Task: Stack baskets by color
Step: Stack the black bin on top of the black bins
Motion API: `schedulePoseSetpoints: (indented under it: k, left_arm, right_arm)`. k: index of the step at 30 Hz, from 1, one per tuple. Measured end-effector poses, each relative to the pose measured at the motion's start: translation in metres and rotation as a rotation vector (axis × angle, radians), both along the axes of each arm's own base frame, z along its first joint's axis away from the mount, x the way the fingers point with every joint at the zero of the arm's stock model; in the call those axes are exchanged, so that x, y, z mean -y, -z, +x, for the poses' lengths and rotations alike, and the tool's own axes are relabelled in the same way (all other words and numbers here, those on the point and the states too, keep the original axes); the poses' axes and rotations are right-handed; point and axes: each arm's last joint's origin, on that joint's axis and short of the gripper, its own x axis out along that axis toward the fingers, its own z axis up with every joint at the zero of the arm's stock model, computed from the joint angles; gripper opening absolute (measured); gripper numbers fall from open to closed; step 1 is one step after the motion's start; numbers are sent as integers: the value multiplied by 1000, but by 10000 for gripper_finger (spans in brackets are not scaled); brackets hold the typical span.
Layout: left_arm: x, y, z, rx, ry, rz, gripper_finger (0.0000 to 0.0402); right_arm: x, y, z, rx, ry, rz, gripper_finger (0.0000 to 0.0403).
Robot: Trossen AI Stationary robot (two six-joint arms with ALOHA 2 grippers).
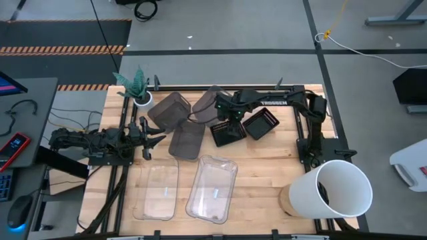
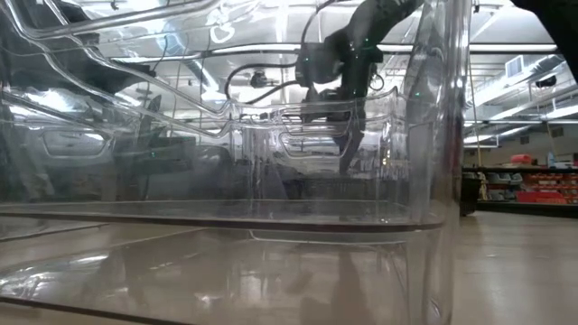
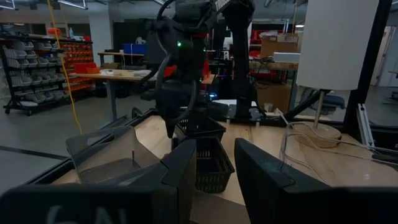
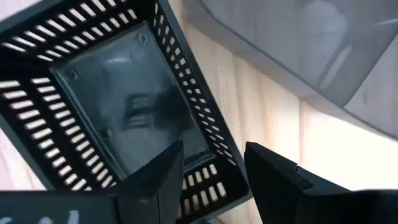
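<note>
Two black slatted baskets (image 1: 227, 132) (image 1: 261, 123) sit right of the table's centre. My right gripper (image 4: 211, 152) hangs open over the left one (image 4: 118, 99), pointing steeply down. One finger is above its inside and the other outside its wall; I see no touch. Three smoky grey baskets (image 1: 170, 110) (image 1: 208, 105) (image 1: 187, 141) lie left of it. Clear baskets (image 1: 158, 190) (image 1: 213, 188) rest near the front edge. My left gripper (image 1: 155, 137) waits open at the table's left side.
A lamp with a big white shade stands at the near right corner. A small white plant pot (image 1: 141, 99) stands at the far left. In the low view a clear basket wall (image 2: 271, 181) fills the picture. Bare wood shows between the black baskets and the lamp.
</note>
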Motion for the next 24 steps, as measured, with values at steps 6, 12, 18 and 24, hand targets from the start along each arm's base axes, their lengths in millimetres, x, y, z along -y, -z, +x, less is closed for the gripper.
schedulePoseSetpoints:
  k: [6, 12, 18, 24]
  left_arm:
    - [0, 0, 0, 0, 0, 0, 117]
    - [0, 0, 0, 0, 0, 0, 117]
    - [0, 0, 0, 0, 0, 0, 117]
    - [0, 0, 0, 1, 0, 0, 117]
  right_arm:
    - [-1, 13, -2, -4, -47, -9, 174]
    - [-1, 24, -3, 16, -71, -32, 173]
    - [-4, 25, -2, 23, -81, -39, 161]
    - [-16, 14, -1, 33, -101, -58, 159]
